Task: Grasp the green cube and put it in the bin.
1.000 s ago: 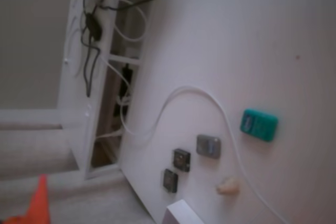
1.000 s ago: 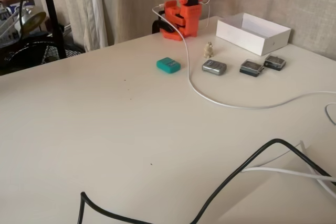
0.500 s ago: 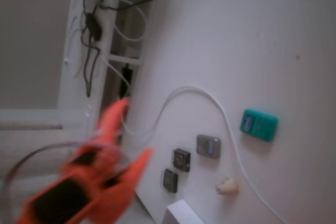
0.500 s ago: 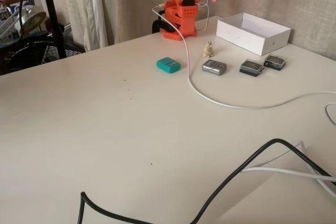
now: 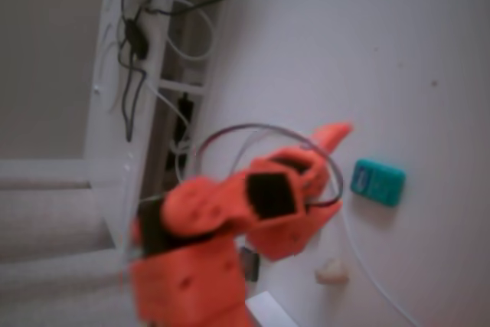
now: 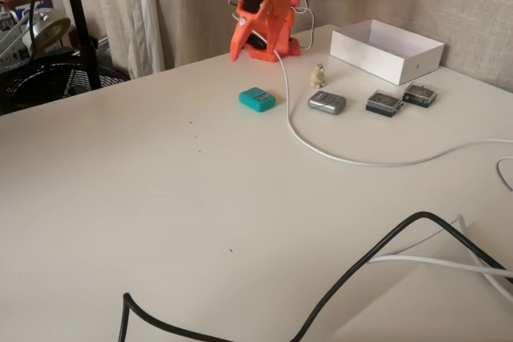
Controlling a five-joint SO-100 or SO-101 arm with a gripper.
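Observation:
The green cube point(image 5: 377, 181) point(image 6: 256, 99) lies flat on the white table, alone and untouched. My orange gripper point(image 5: 338, 170) point(image 6: 240, 46) has swung down in front of the arm's base and hangs above the table. It is just left of the cube in the view from above and behind it in the view across the table. Its jaws look spread and nothing is between them. The bin point(image 6: 377, 62) is a shallow white box at the back right; only its corner point(image 5: 264, 312) peeks out under the arm.
A grey square pad point(image 6: 327, 102), two black pads point(image 6: 384, 102) point(image 6: 419, 95) and a small beige figure point(image 6: 318, 76) point(image 5: 331, 271) lie between cube and bin. A white cable point(image 6: 321, 150) snakes across the table past the cube. A black cable point(image 6: 377, 254) crosses the front.
The arm has swung from upright down and towards the cube; its gripper, at the left half a second ago, now sits beside the cube. The cube has not moved.

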